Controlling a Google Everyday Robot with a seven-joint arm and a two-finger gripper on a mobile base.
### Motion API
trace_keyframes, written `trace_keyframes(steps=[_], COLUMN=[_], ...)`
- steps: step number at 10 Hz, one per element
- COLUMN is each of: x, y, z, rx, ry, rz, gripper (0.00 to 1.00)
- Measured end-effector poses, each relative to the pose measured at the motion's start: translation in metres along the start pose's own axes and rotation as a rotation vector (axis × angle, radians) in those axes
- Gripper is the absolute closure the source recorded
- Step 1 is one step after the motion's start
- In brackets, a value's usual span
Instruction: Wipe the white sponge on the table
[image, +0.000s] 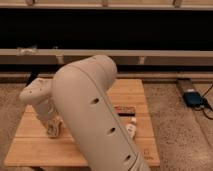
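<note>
The white sponge is in view. It is clutched in the gripper (53, 129), which is reaching down, clenched, onto the left part of the table (30, 146). By that, the wiping stroke seems to be in hand. The next move is calling for steady downward pressure while sliding across the planks, staying clear of the dark packet (124, 109) and the small white bottle (131, 130).

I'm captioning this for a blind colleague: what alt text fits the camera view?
A cream robot arm fills the centre, bending down at picture left so that its shut hand is low over the light wooden table. Right of the arm lie a dark packet and part of a white bottle.
</note>
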Motion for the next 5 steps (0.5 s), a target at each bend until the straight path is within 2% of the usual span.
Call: trace_keyframes(steps=[2, 5], x=[0.005, 0.041], y=[0.011, 0.055], z=[0.001, 0.01], rx=[0.013, 0.044], ry=[0.007, 0.03], rz=[-0.054, -0.19], gripper=[1.0, 1.0])
